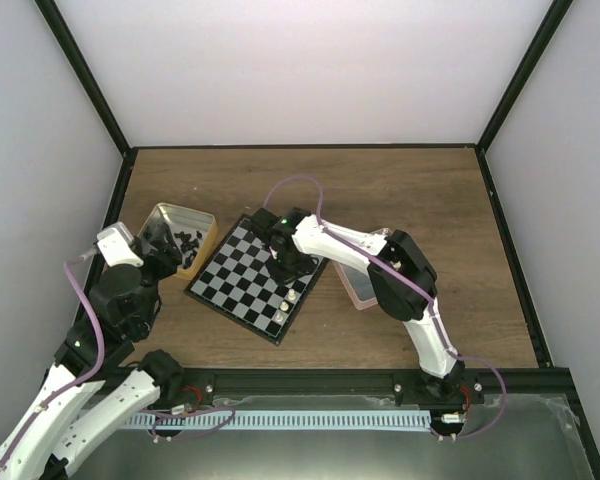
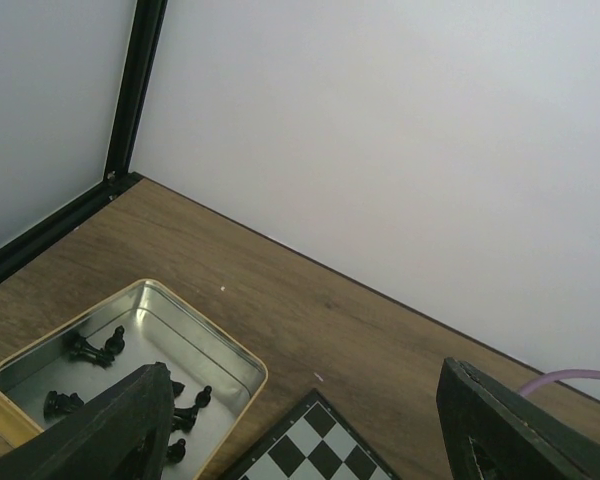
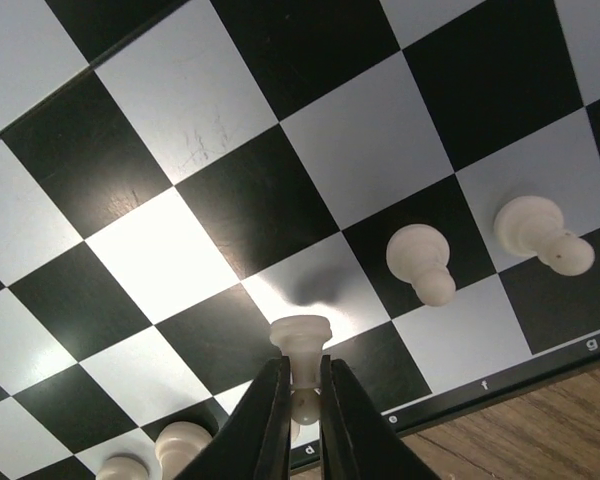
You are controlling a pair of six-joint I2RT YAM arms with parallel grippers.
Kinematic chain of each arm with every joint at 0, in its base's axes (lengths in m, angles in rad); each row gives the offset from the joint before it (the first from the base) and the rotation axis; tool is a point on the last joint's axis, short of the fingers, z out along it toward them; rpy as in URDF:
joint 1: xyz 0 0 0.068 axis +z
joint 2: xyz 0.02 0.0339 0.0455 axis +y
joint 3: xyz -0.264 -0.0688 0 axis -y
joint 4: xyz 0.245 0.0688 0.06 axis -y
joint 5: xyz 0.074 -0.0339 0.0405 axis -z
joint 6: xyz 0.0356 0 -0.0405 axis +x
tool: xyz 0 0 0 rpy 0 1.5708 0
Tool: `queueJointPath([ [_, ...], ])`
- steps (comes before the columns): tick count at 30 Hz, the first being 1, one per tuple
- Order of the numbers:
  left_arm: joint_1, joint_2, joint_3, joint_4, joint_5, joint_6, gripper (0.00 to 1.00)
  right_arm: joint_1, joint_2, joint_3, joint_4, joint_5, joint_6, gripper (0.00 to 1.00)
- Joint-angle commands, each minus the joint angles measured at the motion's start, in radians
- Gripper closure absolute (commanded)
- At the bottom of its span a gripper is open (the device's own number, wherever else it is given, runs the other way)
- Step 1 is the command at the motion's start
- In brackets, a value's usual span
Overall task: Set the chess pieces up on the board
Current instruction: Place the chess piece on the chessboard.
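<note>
Closest to the overhead lens, the left arm (image 1: 90,370) and the right arm (image 1: 410,290) rise from the near rail; the left bends toward the left wall and the right reaches leftward across the middle. Beneath them lies the wooden counter (image 1: 400,190). On it the board (image 1: 242,280) sits left of centre, turned at an angle, black and pale checks inside a thin black rim. Just beside its left corner is the gold tin (image 1: 185,210), lidless. A pink tray (image 1: 352,290) lies off the board's right side, mostly hidden under the right arm.

The left claw (image 2: 302,395) hangs at the tin's near-left side with its jaws wide apart and nothing between them. The right claw (image 3: 300,375) is low over the board's near-right part, its fingers pressed together on a cream pawn (image 3: 300,345); whether the pawn's foot touches the square I cannot tell.

Other cream pieces (image 3: 420,262) stand along the board's lettered edge. Black pieces (image 2: 90,350) lie loose in the tin.
</note>
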Motion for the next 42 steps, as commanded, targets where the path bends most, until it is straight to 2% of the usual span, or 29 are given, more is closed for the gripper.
queueJointPath([
  [1,0.005,-0.01,-0.008,0.018,0.001,0.016,0.26,0.013,0.011,0.039,-0.031,0.014,-0.011,0.9],
  [10,0.007,-0.012,-0.01,0.017,-0.001,0.015,0.26,0.012,0.012,0.048,-0.026,0.017,-0.014,0.83],
  [22,0.01,-0.01,-0.01,0.019,0.004,0.015,0.26,0.015,0.008,0.022,-0.005,0.006,0.0,0.84],
  [30,0.012,-0.01,-0.011,0.019,0.008,0.015,0.26,0.015,0.01,0.008,0.023,0.002,0.006,0.93],
  [42,0.015,-0.01,-0.011,0.019,0.01,0.016,0.26,0.015,0.013,-0.006,0.055,0.027,0.014,0.94],
])
